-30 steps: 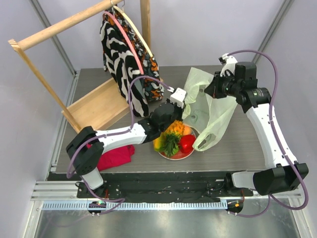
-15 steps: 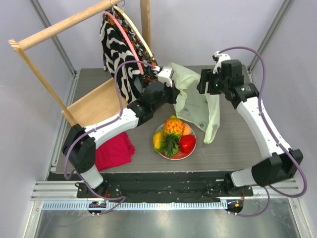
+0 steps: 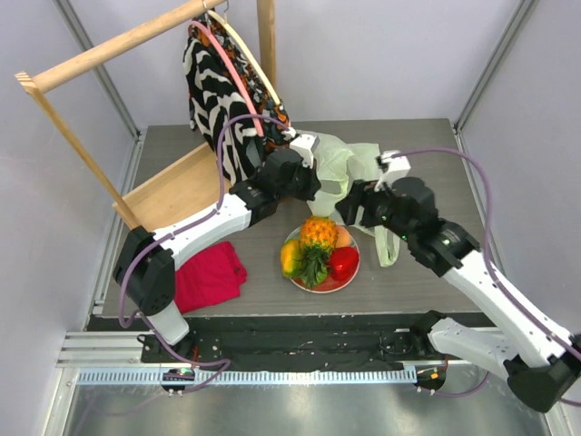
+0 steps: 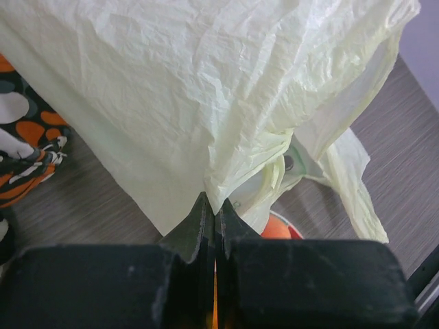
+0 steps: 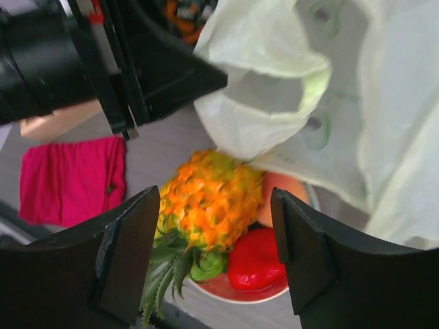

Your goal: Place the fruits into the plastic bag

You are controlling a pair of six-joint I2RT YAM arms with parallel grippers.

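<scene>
The pale yellow-green plastic bag hangs behind the red plate, and one loop droops to the table on the right. My left gripper is shut on a pinch of the plastic bag, holding it up. The fruits sit piled on the plate: an orange pineapple, a red pepper, a yellow mango and a peach. My right gripper stands open above the pineapple and pepper, with nothing between its fingers. A green fruit peeks out under the pineapple's leaves.
A black-and-white patterned garment hangs from a wooden rack at the back left, over its wooden base. A folded red cloth lies left of the plate. The two arms are close together over the plate.
My right gripper let go of the bag, opened, and swung down-left over the plate. My left gripper carried its hold on the bag a little to the left; the bag's right side slumped.
</scene>
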